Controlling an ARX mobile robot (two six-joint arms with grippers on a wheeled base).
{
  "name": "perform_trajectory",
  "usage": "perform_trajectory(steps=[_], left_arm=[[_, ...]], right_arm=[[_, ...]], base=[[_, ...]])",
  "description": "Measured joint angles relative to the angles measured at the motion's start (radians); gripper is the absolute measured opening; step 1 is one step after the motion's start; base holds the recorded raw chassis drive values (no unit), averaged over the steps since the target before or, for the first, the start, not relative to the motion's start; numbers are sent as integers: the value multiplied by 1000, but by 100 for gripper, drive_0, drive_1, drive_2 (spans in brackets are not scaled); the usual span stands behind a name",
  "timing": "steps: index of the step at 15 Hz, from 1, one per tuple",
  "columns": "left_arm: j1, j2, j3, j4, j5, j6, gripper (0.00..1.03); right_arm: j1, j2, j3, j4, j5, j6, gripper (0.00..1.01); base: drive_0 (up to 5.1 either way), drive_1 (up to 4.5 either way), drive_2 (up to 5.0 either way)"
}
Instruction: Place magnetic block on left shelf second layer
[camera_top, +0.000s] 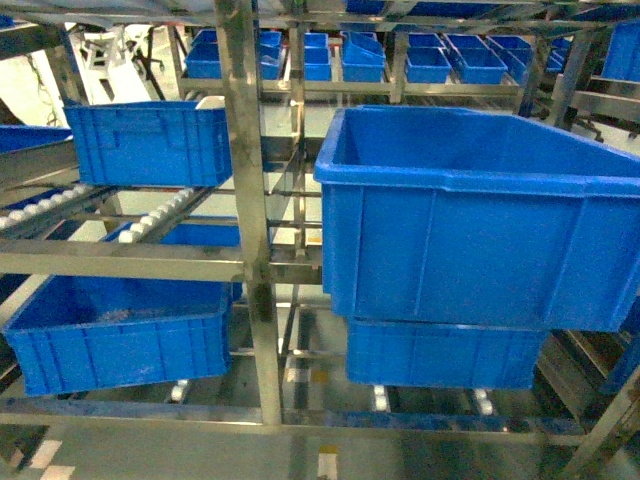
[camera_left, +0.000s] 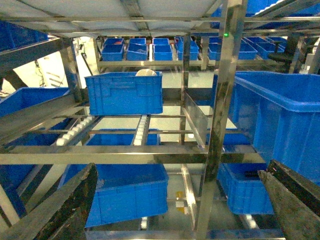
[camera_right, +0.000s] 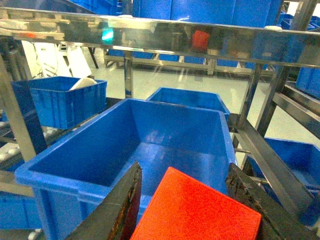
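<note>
- right gripper clamps the magnetic block, hanging in front of the big blue tub
- carry step; next probably swing left of that tub
- left gripper gapes, holding nothing

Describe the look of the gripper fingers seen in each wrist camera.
Left gripper: two broad fingers, dark grey to black, with a rough, scuffed surface and straight slanted inner edges. Right gripper: two similar dark fingers, worn and mottled, with pale edging along the rims. No cables, labels or markings show in either wrist view, and neither arm appears in the head view.
</note>
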Motion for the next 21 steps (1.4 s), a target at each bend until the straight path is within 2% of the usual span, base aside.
perform_trajectory(steps=[7, 11, 13, 15, 17, 18, 19, 21], left_arm=[[0, 0, 0, 2, 0, 0, 98], [0, 0, 0, 0, 0, 0, 98], [0, 0, 0, 0, 0, 0, 98], [0, 0, 0, 0, 0, 0, 98], [0, 0, 0, 0, 0, 0, 98], [0, 0, 0, 0, 0, 0, 98], [0, 0, 0, 0, 0, 0, 98], [0, 0, 0, 0, 0, 0, 98]], right_arm=[[0, 1, 0, 3, 0, 0, 44], [0, 6, 0, 2, 0, 0, 44], [2, 8, 0, -33, -18, 3, 44], [10, 59, 9, -92, -39, 27, 44], [37, 162, 42, -109, -64, 71, 44], [63, 229, 66, -55, -57, 84, 44], [90, 314, 92, 25, -28, 79, 44], [121, 512, 174, 103, 19, 40, 44]], base=[[17, 448, -413], [0, 0, 0], [0, 0, 0], [0, 0, 0], [0, 0, 0], [0, 0, 0], [0, 0, 0], [0, 0, 0]])
